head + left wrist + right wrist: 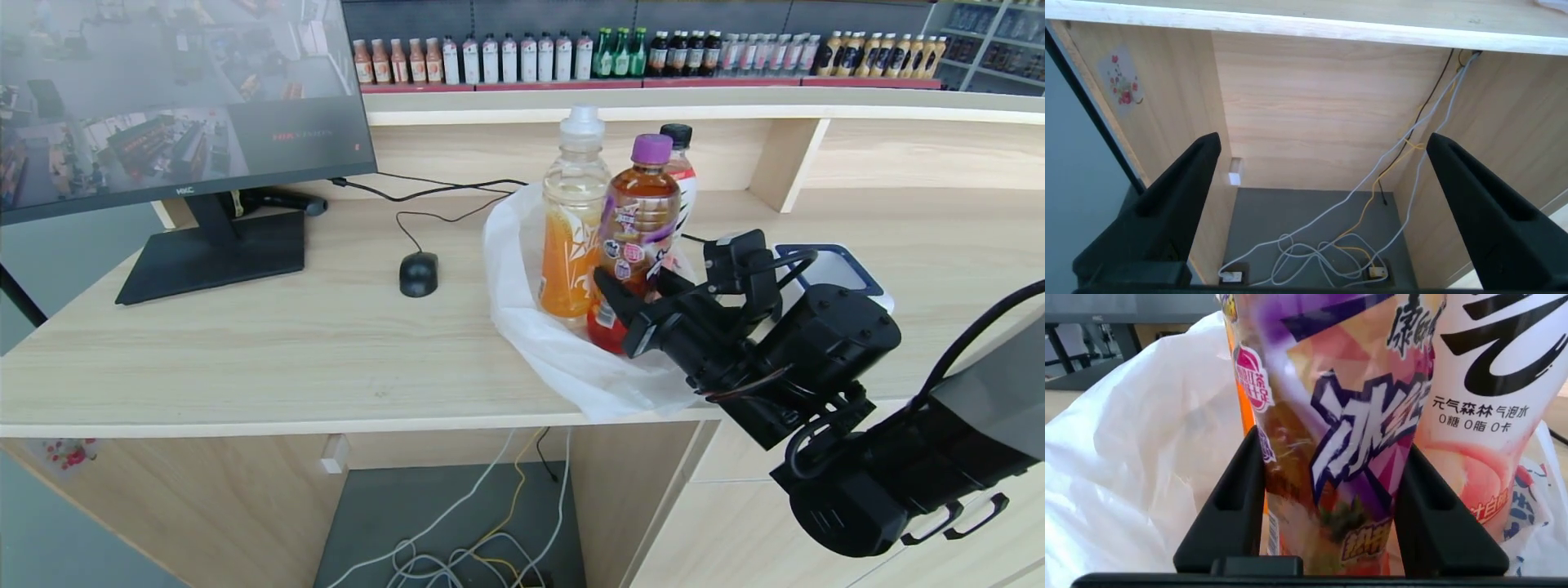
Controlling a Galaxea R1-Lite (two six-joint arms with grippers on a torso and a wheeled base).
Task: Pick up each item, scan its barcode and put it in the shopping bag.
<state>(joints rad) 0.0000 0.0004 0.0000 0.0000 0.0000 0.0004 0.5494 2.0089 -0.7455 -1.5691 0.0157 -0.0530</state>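
One purple-capped bottle [639, 214] between right jaws

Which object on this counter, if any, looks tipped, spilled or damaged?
None. The white-capped bottle, purple-capped bottle and black-capped bottle stand upright, caps on, in the white bag; no spill on the counter.

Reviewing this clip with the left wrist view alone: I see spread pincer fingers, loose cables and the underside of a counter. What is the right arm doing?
Observer: The right pincer is shut on a purple-capped bottle, with one finger on each side.
Operator: Is that bottle up in the air?
Observer: No, its lower end is down inside the white shopping bag, which lies on the counter.
Operator: Anything else in the bag?
Observer: Two more bottles stand in it, a white-capped bottle and a black-capped bottle.
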